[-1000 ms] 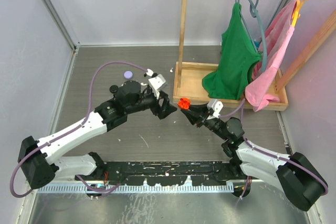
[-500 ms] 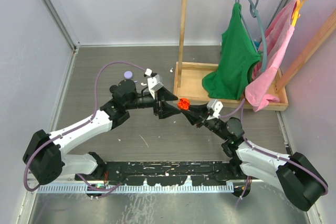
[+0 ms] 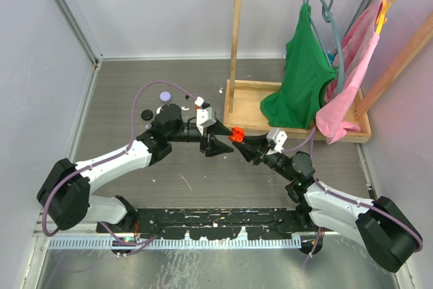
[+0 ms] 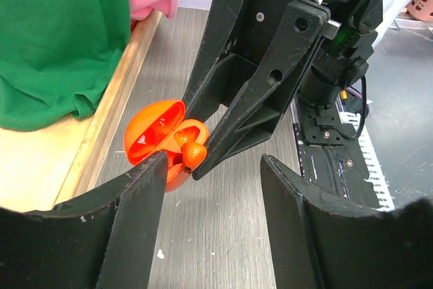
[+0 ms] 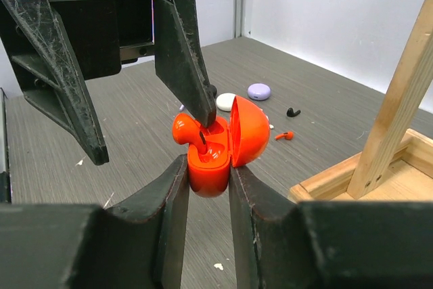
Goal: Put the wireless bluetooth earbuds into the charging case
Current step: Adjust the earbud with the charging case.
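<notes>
We saw the right pincer [image 5: 207, 164] clenched on the charging case [image 5: 245, 132], a glossy orange-red shell with a rounded, egg-like shape. It held the case by the lower half, above the tabletop [image 4: 216, 235], which was grey with a fine wood grain. The lid of the case stood open on its hinge, a smooth half dome tilted back from the base. In the mouth of the base sat one red earbud [image 5: 183, 128] of the same shiny plastic. It had a round bulb head, and a short dark part went down into the hollow. The head stood above the rim, so the earbud was not fully sunk. The left pincer [image 4: 213, 164] was closing, and its two matte black fingers, angular and marked with fine scratches, were still partly open. The pointed tip of one left finger stood right at the earbud, over the open base; we could not tell whether it touched it. Behind the case, on the tabletop, lay a loose red earbud [image 5: 285, 135] and near it a black earbud [image 5: 292, 112], both tiny and curved. Further back lay a white disc [image 5: 226, 101] and a lilac disc [image 5: 258, 91], both flat and round. To the right stood a wooden rack [image 3: 235, 45] of pale bare wood with square posts. A green garment [image 3: 304, 79] and a pink garment [image 3: 352, 65] hung from it in soft folds.
</notes>
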You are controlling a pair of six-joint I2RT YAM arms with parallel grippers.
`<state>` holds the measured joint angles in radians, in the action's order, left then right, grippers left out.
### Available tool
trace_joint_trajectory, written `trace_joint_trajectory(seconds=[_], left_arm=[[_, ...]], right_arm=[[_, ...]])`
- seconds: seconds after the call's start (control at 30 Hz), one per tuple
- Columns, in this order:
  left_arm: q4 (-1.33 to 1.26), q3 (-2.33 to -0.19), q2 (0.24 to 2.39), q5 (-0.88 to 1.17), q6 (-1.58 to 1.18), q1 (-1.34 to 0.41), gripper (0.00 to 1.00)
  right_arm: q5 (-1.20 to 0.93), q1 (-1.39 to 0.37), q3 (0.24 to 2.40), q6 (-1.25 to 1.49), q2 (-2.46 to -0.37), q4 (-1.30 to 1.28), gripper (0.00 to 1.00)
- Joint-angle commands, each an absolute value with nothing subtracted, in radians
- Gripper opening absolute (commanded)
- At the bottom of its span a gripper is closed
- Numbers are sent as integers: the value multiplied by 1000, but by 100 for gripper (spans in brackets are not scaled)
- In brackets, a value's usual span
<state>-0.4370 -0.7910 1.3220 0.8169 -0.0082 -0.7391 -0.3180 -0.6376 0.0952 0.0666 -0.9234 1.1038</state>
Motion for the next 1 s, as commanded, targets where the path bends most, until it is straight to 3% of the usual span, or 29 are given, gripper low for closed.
trace_joint_trajectory(seconds=[0.0, 0.23, 0.97], left_arm=[[-463, -791, 1318, 845, 25, -733, 57], [-406, -784, 1278, 836, -1, -749, 53], [-315, -814, 1221, 721, 3, -804, 55]], right_arm=[[-325, -639, 105, 75, -916, 1190, 3], [-324, -639, 106, 74, -919, 1189, 3], [-325, -640, 104, 76, -919, 1194, 3]])
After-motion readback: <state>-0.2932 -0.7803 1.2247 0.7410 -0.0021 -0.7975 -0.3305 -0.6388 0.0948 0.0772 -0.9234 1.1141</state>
